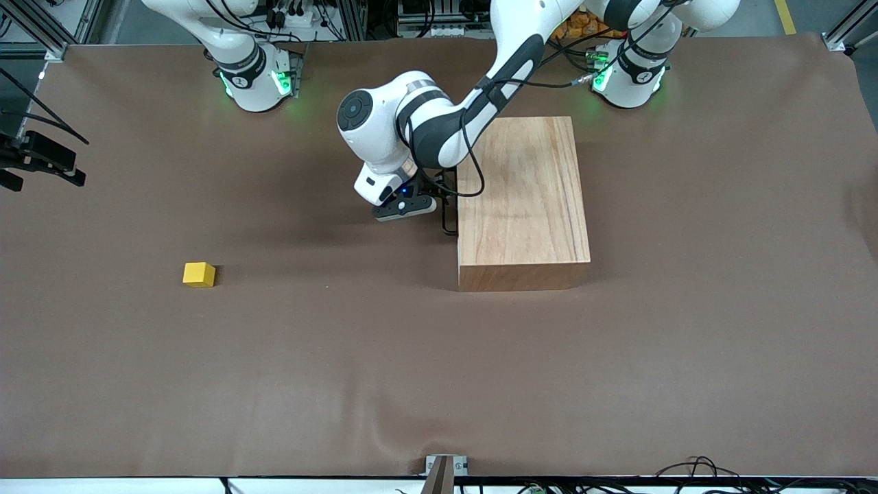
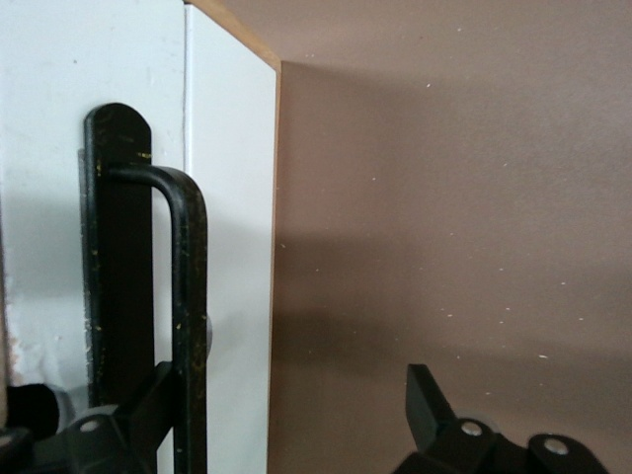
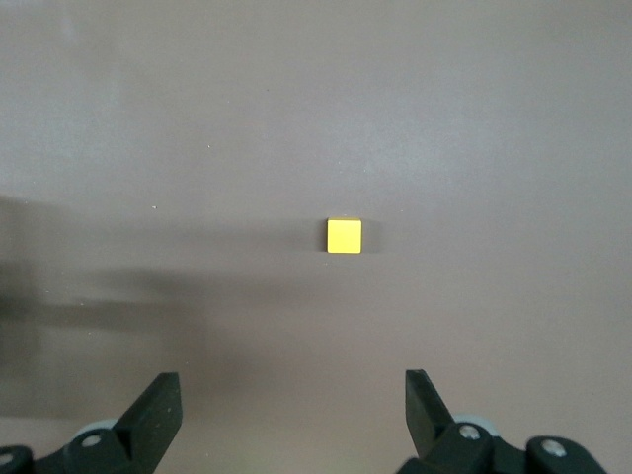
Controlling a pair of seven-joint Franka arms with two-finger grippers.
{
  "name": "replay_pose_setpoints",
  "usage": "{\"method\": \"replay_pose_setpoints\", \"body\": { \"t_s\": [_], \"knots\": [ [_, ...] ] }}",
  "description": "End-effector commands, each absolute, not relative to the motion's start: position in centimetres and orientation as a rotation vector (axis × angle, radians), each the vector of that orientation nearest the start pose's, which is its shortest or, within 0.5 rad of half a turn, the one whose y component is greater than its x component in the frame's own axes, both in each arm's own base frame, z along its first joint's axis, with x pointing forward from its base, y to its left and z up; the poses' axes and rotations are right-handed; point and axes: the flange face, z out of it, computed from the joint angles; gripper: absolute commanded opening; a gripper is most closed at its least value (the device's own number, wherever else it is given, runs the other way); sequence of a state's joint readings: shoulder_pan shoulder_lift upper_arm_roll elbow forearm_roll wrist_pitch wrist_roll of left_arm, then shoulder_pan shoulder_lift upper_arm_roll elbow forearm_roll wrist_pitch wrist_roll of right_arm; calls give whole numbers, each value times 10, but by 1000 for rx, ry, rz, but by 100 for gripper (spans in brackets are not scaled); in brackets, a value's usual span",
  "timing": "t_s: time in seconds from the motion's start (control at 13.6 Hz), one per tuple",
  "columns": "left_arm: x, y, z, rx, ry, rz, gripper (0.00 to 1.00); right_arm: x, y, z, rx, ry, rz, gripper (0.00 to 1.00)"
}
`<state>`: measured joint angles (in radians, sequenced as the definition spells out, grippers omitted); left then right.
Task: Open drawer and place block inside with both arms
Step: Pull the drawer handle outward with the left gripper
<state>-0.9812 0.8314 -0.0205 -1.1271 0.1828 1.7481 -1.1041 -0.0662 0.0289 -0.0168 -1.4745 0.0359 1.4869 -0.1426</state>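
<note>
1. Brown cloth, matte and faintly rippled, covers the table (image 1: 439, 384) right up to its front edge.
2. Next up, the block (image 1: 199, 274), a small bright yellow cube with crisp edges, sitting alone on the cloth toward the right arm's end, well apart from everything.
3. Looking straight down on it is the right gripper (image 3: 292, 415), high in the air, its black fingers spread wide with nothing between them; that arm waits.
4. On to the wooden box (image 1: 523, 202), a rectangular slab of light grained wood near the table's middle, toward the left arm's end.
5. Its drawer (image 2: 229, 247) looks pushed in, smooth white front panel facing the right arm's end, thin black U-shaped handle (image 2: 188, 296) standing off it.
6. And the left gripper (image 2: 292, 415) is right there in front of the drawer, jaws wide, one finger touching or just beside the handle bar, the other over bare cloth, nothing clamped.
</note>
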Motion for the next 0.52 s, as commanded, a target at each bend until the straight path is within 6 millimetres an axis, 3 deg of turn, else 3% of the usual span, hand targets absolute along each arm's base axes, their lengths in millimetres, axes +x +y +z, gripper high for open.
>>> {"method": "replay_pose_setpoints", "body": {
  "t_s": [0.0,0.44],
  "knots": [
    [420,-621,293,-2898,-83,-111,100,553,-45,650,-3104,-79,20,100],
    [414,-627,291,-2918,-67,-118,100,553,-50,649,-3104,-67,24,100]
  ]
}}
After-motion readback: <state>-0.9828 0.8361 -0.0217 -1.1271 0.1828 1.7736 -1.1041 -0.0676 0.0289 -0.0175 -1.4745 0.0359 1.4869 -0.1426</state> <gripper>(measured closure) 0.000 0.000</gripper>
